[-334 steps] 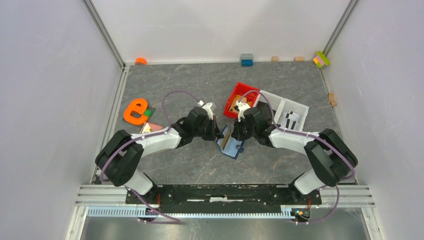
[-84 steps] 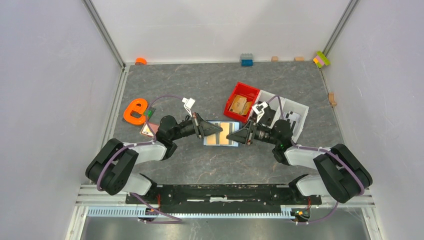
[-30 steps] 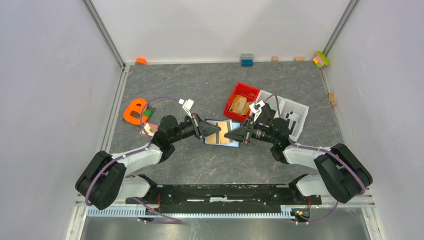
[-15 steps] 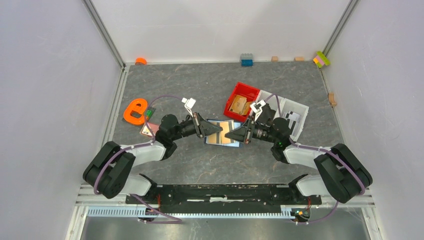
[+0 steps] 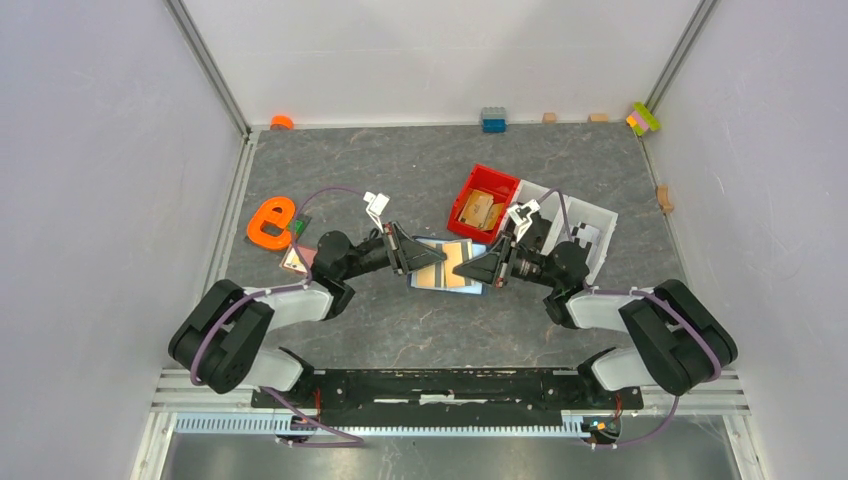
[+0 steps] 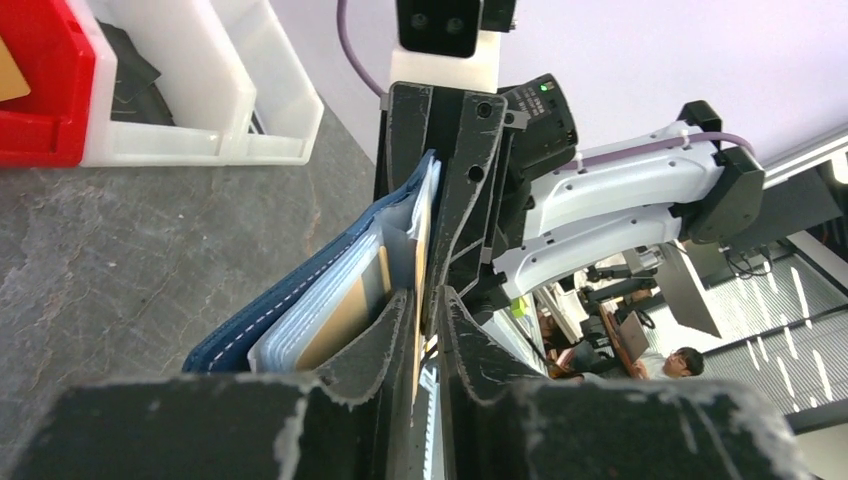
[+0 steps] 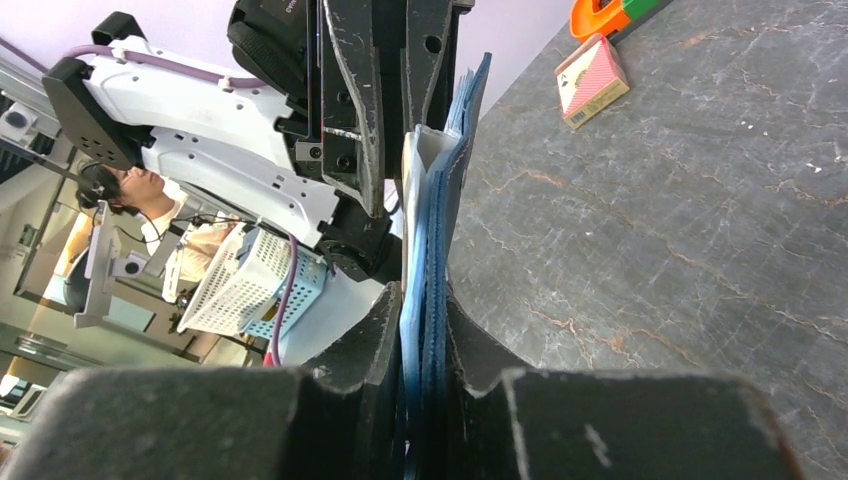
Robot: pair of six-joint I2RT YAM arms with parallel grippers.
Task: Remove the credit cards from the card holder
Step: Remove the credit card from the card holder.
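Note:
The navy card holder hangs open above the table between both grippers, its light blue pockets facing up. Copper credit cards show in its pockets. My right gripper is shut on the holder's right edge; in the right wrist view the blue layers are pinched between the jaws of that gripper. My left gripper stands narrowly open around the edge of a thin tan credit card that sticks out of the holder. The card rests against one finger, with a slit of light beside it.
A red tray with flat tan cards and a white divided tray stand behind the right gripper. An orange letter e and a pink box lie beside the left arm. Small blocks line the back wall.
The left gripper's jaws have parted a little around the card's edge. The left arm's elbow has swung slightly. The right gripper keeps its grip on the holder.

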